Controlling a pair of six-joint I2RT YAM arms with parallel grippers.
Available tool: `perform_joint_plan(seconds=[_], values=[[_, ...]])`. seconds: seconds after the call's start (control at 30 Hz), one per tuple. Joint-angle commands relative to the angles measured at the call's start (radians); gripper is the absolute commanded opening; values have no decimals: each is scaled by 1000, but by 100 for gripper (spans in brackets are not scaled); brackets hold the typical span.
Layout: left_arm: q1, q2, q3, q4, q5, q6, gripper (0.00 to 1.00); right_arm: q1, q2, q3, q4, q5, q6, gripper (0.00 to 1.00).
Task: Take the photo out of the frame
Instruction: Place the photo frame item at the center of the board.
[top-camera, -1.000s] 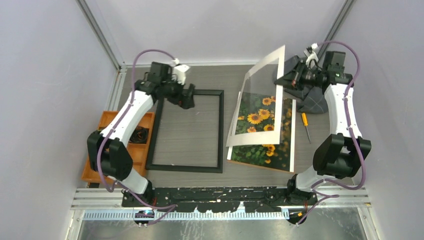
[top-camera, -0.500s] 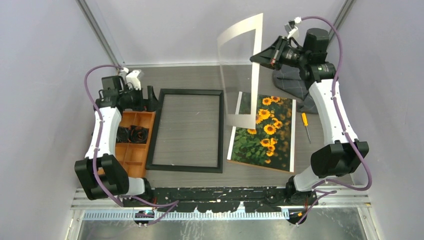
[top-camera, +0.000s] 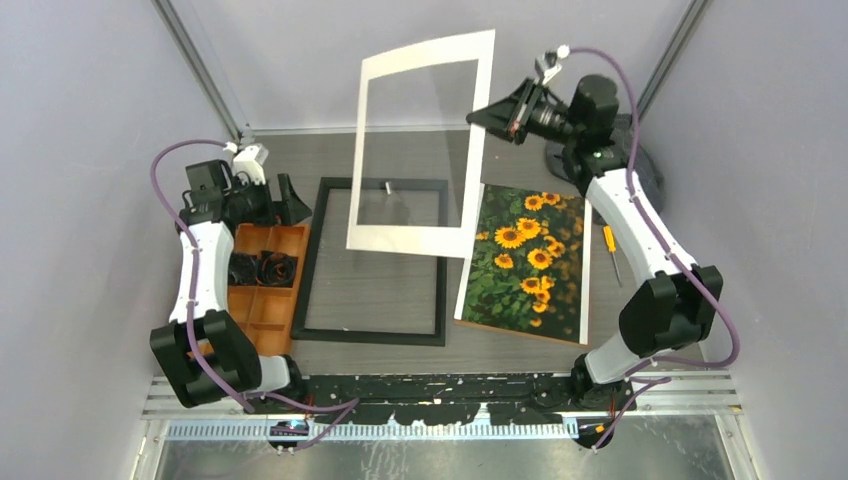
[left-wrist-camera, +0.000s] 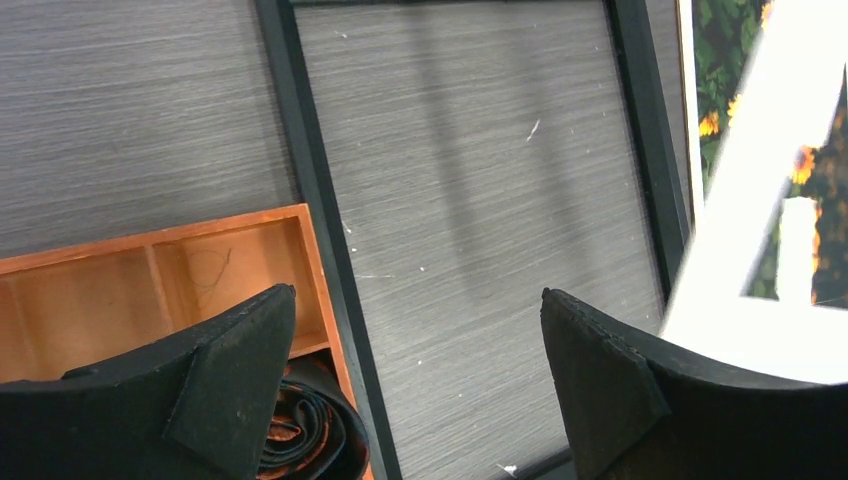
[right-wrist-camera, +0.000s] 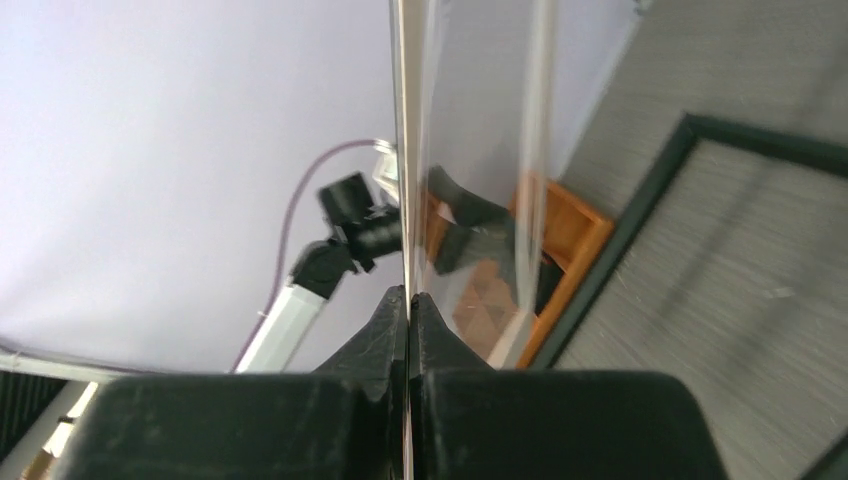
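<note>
- While your right pincer (top-camera: 487, 113) stays pinched on the white mat's (top-camera: 405, 240) edge, it has swung that thin, stiff sheet up and leftward, off the photo (top-camera: 525, 262).
- The photo, a glossy sunflower print, now lies uncovered and flat at centre right; freeing it looks nearly done.
- Your left pincer (top-camera: 288, 196) hangs spread wide at left, beside the frame (top-camera: 370, 336), a thin black rectangle on the grey grained table (top-camera: 320, 150).

In the left wrist view the blurred white mat (left-wrist-camera: 750, 180) hides most of the photo (left-wrist-camera: 718, 50).
</note>
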Motion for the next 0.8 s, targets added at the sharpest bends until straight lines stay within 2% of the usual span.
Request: perform_joint_plan(seconds=[0.0, 0.07, 0.13, 0.4, 0.77], values=[[40, -37, -3, 56, 63, -27, 94, 9, 41, -232, 151, 49, -13, 1], [47, -45, -10, 68, 70, -35, 94, 8, 85, -353, 210, 75, -75, 1], [48, -47, -13, 73, 75, -38, 94, 6, 132, -399, 229, 96, -110, 1], [53, -46, -18, 75, 101, -47, 94, 20, 334, -398, 147, 139, -252, 1], [54, -28, -26, 83, 134, -59, 94, 78, 449, -353, -20, 164, -413, 1]])
